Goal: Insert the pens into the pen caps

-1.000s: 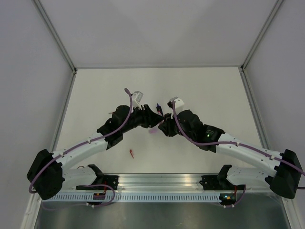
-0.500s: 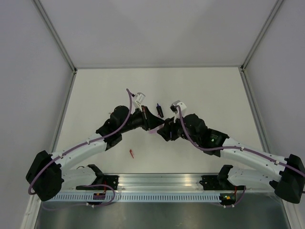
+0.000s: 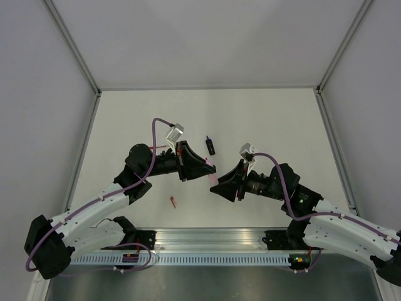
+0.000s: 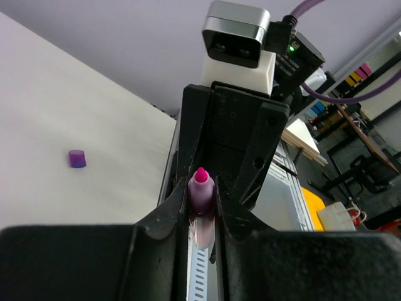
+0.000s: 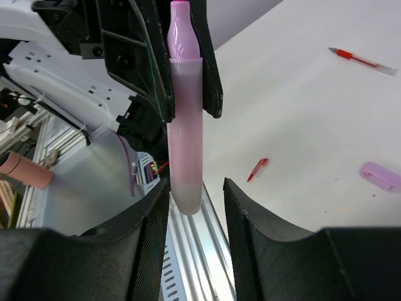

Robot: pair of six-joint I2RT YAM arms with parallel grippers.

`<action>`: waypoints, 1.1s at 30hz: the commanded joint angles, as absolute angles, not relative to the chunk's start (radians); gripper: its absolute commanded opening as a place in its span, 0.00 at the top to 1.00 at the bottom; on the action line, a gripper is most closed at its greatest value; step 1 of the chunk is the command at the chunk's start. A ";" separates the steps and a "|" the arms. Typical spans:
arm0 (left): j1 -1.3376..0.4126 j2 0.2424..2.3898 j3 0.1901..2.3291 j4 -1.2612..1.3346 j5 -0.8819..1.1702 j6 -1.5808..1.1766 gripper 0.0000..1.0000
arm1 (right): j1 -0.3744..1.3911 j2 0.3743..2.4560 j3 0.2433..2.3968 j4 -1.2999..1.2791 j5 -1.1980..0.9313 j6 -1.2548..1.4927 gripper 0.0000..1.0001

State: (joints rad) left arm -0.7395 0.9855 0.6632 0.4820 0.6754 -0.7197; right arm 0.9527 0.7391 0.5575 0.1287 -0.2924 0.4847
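White table (image 3: 269, 119) below; left end effector (image 4: 202, 202) clamps pink marker (image 5: 185, 138); right end effector (image 5: 195, 183) stands open.

Left arm (image 3: 94, 205) and right arm (image 3: 344, 232) were the same build: white links, black joint housings, black mounts at the rail (image 3: 213, 237). A purple cable (image 4: 308, 9) ran up each arm from the rail. Left gripper (image 3: 211, 168) and right gripper (image 3: 213, 187) were black, with screw holes. The wrist camera (image 4: 235, 37) was silver-faced on a white mount, and a green LED (image 4: 290, 47) was lit.
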 commanded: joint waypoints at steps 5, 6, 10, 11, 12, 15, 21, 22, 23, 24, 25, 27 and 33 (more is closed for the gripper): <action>-0.741 0.976 0.652 0.584 0.799 -0.759 0.98 | 0.954 0.747 0.586 0.210 -0.403 0.528 0.56; -0.741 0.976 0.652 0.584 0.802 -0.759 0.98 | 0.954 0.749 0.591 0.210 -0.405 0.529 0.57; -0.741 0.982 0.655 0.572 0.808 -0.753 0.98 | 0.954 0.772 0.610 0.206 -0.408 0.531 0.59; -0.742 0.985 0.657 0.572 0.807 -0.753 0.98 | 0.954 0.784 0.615 0.201 -0.403 0.532 0.59; -0.742 0.986 0.657 0.571 0.805 -0.753 0.98 | 0.954 0.790 0.618 0.199 -0.402 0.532 0.59; -0.741 1.003 0.664 0.540 0.801 -0.746 0.98 | 0.954 0.808 0.623 0.207 -0.402 0.532 0.60; -0.742 1.025 0.650 0.534 0.793 -0.720 0.98 | 0.954 0.830 0.638 0.192 -0.399 0.520 0.74; -0.741 1.025 0.653 0.531 0.792 -0.716 0.98 | 0.954 0.830 0.638 0.190 -0.400 0.519 0.77; -0.742 1.025 0.653 0.526 0.785 -0.712 0.98 | 0.954 0.831 0.638 0.189 -0.402 0.515 0.82; -0.742 1.025 0.658 0.512 0.781 -0.709 0.98 | 0.954 0.831 0.638 0.187 -0.405 0.515 0.96; -0.742 1.026 0.664 0.502 0.773 -0.704 0.98 | 0.954 0.831 0.638 0.183 -0.402 0.517 1.00; -0.741 1.022 0.690 0.444 0.730 -0.695 0.81 | 0.954 0.824 0.634 0.180 -0.400 0.522 1.00; -0.741 0.950 0.810 0.151 0.438 -0.704 0.17 | 0.954 0.747 0.678 0.006 -0.108 0.491 1.00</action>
